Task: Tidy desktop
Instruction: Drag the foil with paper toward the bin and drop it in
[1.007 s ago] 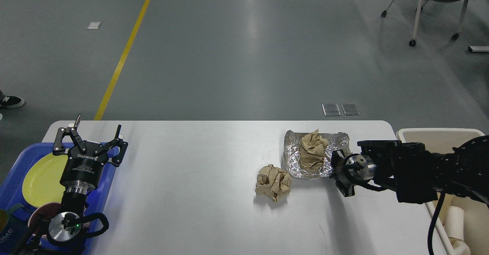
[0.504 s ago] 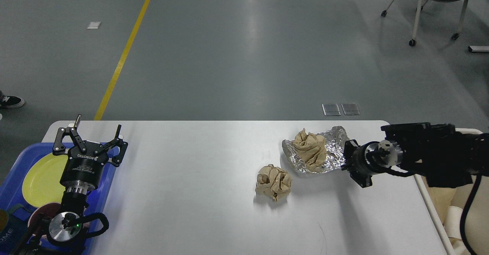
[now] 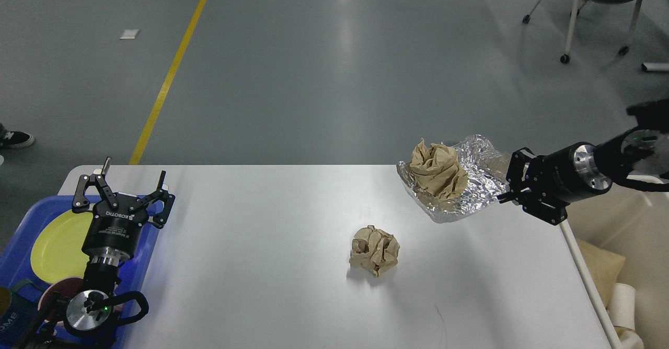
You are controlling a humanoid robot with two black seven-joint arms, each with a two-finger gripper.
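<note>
The white desktop (image 3: 261,244) fills the lower part of the head view. My right gripper (image 3: 506,182) is shut on the right edge of a crumpled foil tray (image 3: 470,187) and holds it lifted above the table's far right corner. A brown crumpled paper ball (image 3: 438,169) lies in the foil. A second brown paper ball (image 3: 375,249) lies on the table, right of centre. My left gripper (image 3: 130,182) is open and empty, held above the left edge of the table by the blue tray.
A blue plastic tray (image 3: 151,244) at the left holds a yellow plate (image 3: 55,244) and a dark red bowl (image 3: 52,294). A cream bin (image 3: 627,265) with white cups stands beside the table's right edge. A wheeled chair (image 3: 590,4) stands far back right.
My right gripper has lifted the foil tray with its paper ball off the table and carried it up and to the right. The left arm has not moved.
</note>
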